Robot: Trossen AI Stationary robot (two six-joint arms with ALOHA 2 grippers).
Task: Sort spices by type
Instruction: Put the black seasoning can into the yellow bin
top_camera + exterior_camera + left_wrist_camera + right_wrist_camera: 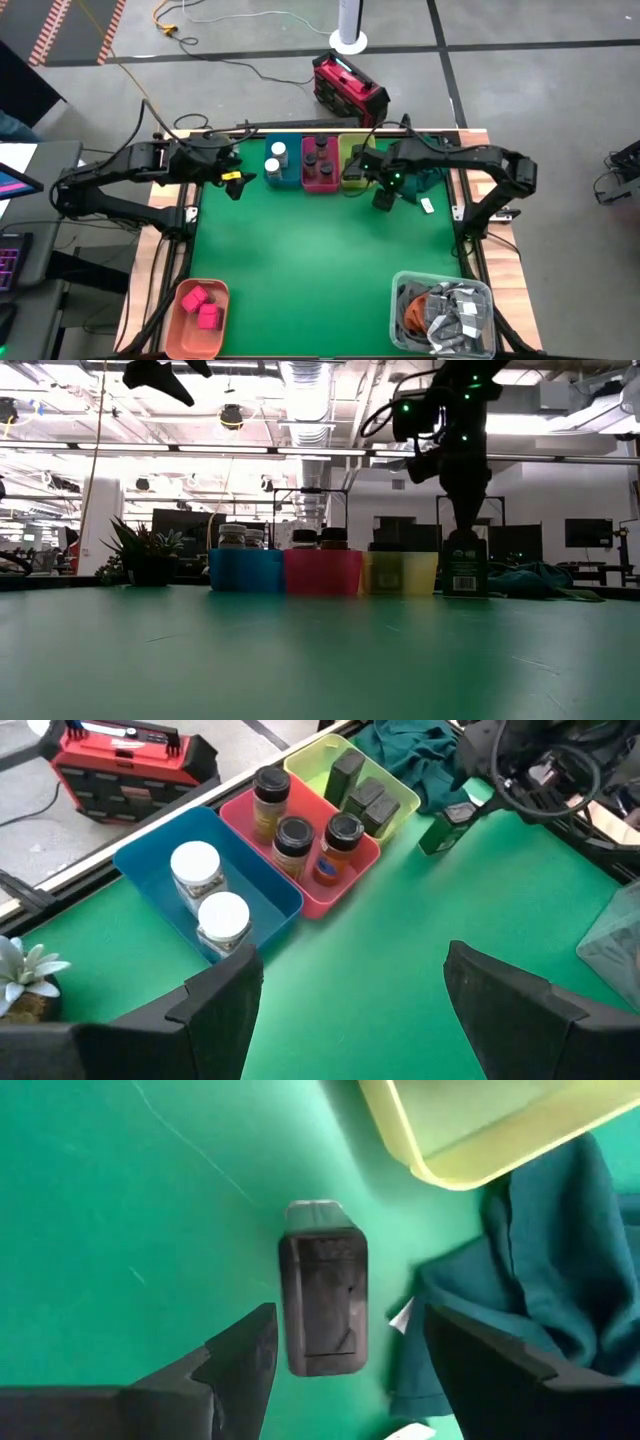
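A black box [322,1300] stands upright on the green mat [310,260], just in front of the yellow bin [352,158], which holds more black boxes [362,792]. My right gripper [345,1350] hangs open straight above it, pointing down, one finger on either side and clear of it. It also shows in the low view, where the right gripper [466,520] stands over the box [465,570]. White-capped jars [208,890] sit in the blue bin [283,165]. Dark-capped jars [300,820] sit in the pink bin [320,168]. My left gripper [350,1000] waits open, high at the far left.
Dark green cloth [432,180] lies bunched right of the box. A salmon tray [190,335] at the near left holds two pink blocks [202,305]. A clear tub [400,290] of grey packets stands near right. A small plant [145,555] sits far left.
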